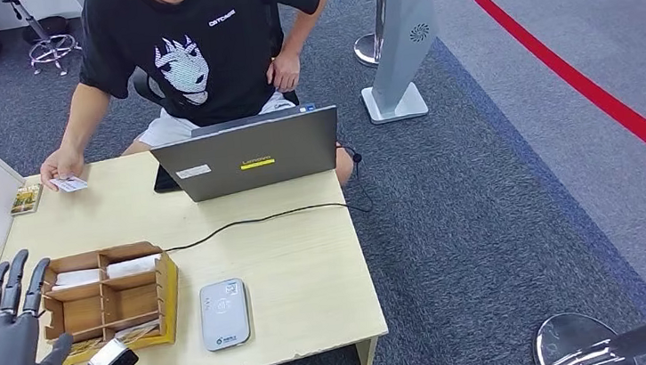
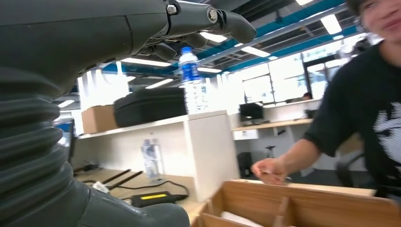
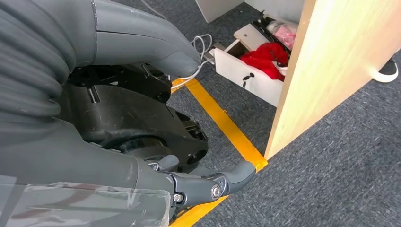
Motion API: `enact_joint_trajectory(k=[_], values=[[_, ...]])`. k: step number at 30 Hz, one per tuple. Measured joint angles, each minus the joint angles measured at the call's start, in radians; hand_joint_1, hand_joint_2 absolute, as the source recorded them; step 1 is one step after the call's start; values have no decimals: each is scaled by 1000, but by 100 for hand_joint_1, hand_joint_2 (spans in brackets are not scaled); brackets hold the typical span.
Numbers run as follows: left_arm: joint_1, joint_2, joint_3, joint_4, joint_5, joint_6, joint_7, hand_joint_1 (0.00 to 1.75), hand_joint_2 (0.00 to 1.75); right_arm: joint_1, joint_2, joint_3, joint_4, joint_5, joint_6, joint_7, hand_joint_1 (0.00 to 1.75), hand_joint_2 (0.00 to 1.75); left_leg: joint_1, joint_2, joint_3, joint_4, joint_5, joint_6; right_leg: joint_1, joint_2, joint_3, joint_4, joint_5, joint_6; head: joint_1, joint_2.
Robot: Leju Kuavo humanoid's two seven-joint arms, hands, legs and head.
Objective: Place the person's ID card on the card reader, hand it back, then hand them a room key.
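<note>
White, small and flat, the card (image 1: 69, 183) is held in a person's hand (image 1: 59, 165), well beyond the left hand's (image 1: 0, 343) spread, empty fingers (image 1: 9, 282).

On the surface (image 1: 309, 264) the card reader (image 1: 224, 314) lies near the robot's edge, just right of the compartmented box (image 1: 109, 299). Behind both, at the far edge, a laptop (image 1: 250, 154) stands before the seated person (image 1: 200, 51). The person's hand (image 1: 60, 165) holds the ID card (image 1: 70, 184) at the far left corner.
</note>
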Motion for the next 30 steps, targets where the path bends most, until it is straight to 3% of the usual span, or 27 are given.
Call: enact_joint_trajectory(k=[12,16,19,23,30], values=[[1,7,-157,-86,43,-57,31,0,175,-3,0,-4,-5,-8,1,-4,0,175,0,0,0,0,0,0,0,0,0,0,0,0,0,0],[1,16,-207,-119,58,-122,92,0,175,-49,0,-22,40,-39,121,-92,0,175,0,2,0,0,0,0,0,1,0,0,1,0,0,0],[12,16,-227,-145,89,-199,154,0,175,-102,0,-46,108,-54,146,-135,0,175,0,2,0,0,0,0,0,0,0,0,1,0,0,0],[53,-21,-249,-146,82,-215,225,0,175,-122,0,-60,142,-62,138,-135,0,175,0,1,0,0,0,0,0,0,0,0,1,0,0,0],[89,-68,-286,-128,46,-207,278,0,175,-135,0,-71,161,-67,133,-124,0,175,0,1,-1,0,0,0,0,0,0,0,0,0,0,0]])
